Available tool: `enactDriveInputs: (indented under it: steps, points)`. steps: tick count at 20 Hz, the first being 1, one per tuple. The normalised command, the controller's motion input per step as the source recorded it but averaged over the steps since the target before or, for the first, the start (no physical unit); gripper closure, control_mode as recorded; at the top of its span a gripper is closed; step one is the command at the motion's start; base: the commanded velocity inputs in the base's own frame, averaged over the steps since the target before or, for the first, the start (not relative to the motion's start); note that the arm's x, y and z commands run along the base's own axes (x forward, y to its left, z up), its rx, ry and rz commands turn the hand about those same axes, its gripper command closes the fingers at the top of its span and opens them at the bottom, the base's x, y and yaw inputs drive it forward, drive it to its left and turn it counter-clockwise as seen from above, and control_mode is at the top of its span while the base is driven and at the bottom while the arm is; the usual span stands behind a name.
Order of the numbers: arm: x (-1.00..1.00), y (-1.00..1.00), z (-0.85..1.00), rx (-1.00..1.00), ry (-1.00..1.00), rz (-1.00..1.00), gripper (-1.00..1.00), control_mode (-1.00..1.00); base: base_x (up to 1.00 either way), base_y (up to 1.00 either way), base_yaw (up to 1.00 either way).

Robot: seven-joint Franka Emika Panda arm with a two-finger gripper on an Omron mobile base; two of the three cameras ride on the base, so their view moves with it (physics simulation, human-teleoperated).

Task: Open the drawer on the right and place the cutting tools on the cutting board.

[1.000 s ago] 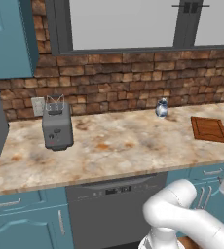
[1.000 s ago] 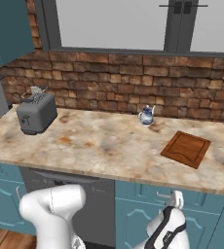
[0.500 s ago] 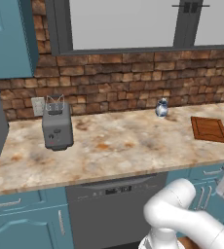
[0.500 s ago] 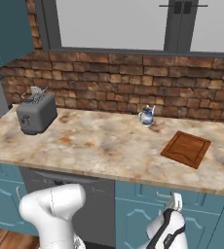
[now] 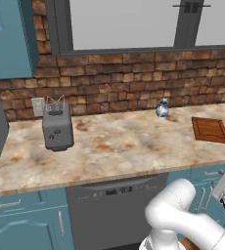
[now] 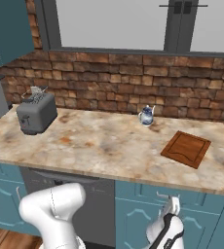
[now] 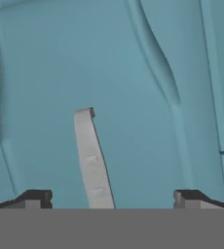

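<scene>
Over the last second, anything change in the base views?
Barely. The white arm's gripper eased slightly down and back from the teal drawer front under the counter; its jaws stand apart around a silver handle, nothing grasped. The reddish-brown wooden cutting board, grey toaster and small blue-white jug stayed put.

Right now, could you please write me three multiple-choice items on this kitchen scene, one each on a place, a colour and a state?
1. Where is the cutting board?
A. on the counter's right part
B. beside the toaster
C. on the floor

2. What colour is the toaster?
A. red
B. grey
C. yellow

3. How do the tool fingers stand?
A. apart
B. closed on a knife
C. closed on a cup

Key: 1 A, it lies far right of the small jug; 2 B, its body is grey; 3 A, a handle shows between them.
</scene>
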Motion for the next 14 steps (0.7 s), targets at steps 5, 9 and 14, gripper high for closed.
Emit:
enactDriveInputs:
  steps: [5, 9, 14]
  points:
    - [0.35, -0.14, 0.0, 0.0, 0.0, 0.0, -1.0, -1.0, 0.0, 0.0, 0.0]
    - [0.22, -0.14, 0.0, 0.0, 0.0, 0.0, -1.0, -1.0, 0.0, 0.0, 0.0]
    - [0.08, -0.04, 0.0, 0.0, 0.0, 0.0, -1.0, -1.0, 0.0, 0.0, 0.0]
